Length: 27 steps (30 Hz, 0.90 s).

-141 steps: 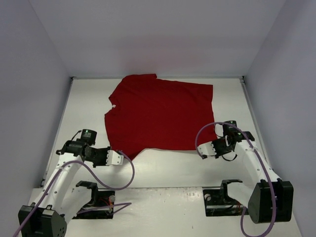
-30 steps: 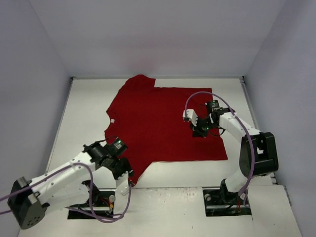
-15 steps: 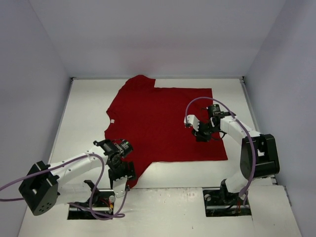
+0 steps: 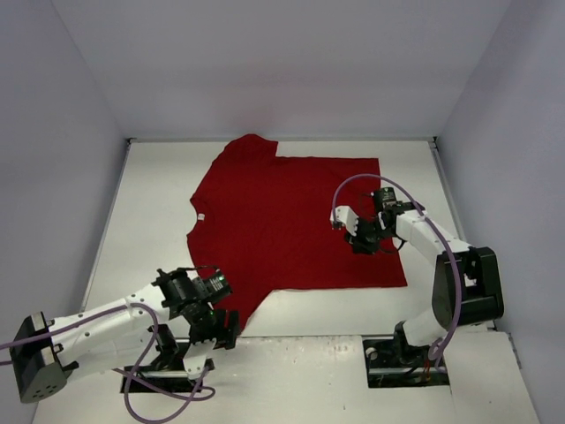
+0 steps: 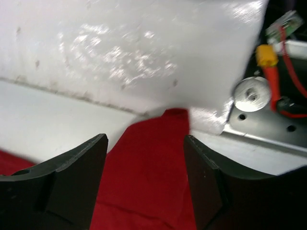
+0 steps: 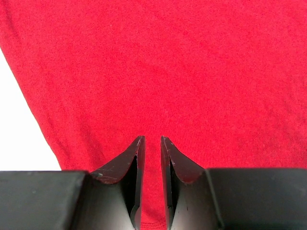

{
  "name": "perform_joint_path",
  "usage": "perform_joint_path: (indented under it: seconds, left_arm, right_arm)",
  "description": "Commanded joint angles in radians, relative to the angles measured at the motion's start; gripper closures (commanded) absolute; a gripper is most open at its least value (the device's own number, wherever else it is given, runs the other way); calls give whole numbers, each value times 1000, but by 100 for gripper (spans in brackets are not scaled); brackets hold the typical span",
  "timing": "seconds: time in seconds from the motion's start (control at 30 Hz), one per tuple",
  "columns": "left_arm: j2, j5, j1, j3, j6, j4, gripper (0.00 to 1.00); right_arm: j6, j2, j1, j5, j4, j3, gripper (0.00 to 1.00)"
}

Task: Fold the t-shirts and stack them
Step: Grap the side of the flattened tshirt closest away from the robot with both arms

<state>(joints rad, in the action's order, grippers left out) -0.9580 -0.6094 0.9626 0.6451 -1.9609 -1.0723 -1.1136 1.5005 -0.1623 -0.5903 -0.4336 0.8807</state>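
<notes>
A: Look at the plain dark red short-sleeved cloth t-shirt (image 4: 282,221) on the white table (image 4: 159,203): spread wider than a few seconds back, with the near-left sleeve drawn toward the near edge and the near-right hem corner dragged out square.

B: Agreed. Now check the left gripper (image 4: 222,330): on that sleeve a second ago, since backed off toward its own base, jaws spread wide, pinching nothing.

A: And the right gripper (image 4: 362,240)?

B: Parked over the right part of the cloth, not far from the hem. From overhead, impossible to tell how the jaws stand.

A: Meaning for the task?

B: Probably the end of flattening: let go on the left, apparently loosened on the right. No fold made yet, no stack begun, no second shirt in sight.

A: Turn to the wrist views, then.

B: From the left wrist, see the sleeve tip (image 5: 175,115) lying loose between the spread fingers (image 5: 76,167), right at the table's near seam beside the metal base plate (image 5: 268,129) and its orange connector (image 5: 266,55). Mostly lost under the arm from above.

A: From the right wrist, find the jaws parted by only a slim gap over plain red cloth, with no fold visibly caught between them.

B: Only overhead, though, for the whole outline and the small white neck tag (image 4: 200,215) at the left.
</notes>
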Motion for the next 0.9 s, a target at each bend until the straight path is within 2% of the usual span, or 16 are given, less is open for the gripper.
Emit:
perform_joint_path:
  seconds: [0.0, 0.07, 0.1, 0.17, 0.4, 0.87]
  left_arm:
    - [-8, -54, 54, -28, 4, -65, 43]
    - [-28, -62, 73, -10, 59, -67, 53]
    - [-44, -61, 89, 1, 80, -69, 54]
    - [-103, -59, 133, 30, 121, -80, 55]
    - [-210, -55, 163, 86, 214, -86, 55]
    - [-296, 57, 191, 137, 255, -103, 55]
  right_arm:
    - [29, -7, 9, 9, -9, 56, 82]
    - [28, 0, 9, 18, -8, 64, 82]
    - [28, 6, 9, 21, -8, 67, 82]
    - [33, 19, 9, 28, -8, 81, 82]
    - [34, 50, 13, 36, -10, 122, 82]
    - [20, 15, 42, 44, -11, 88, 82]
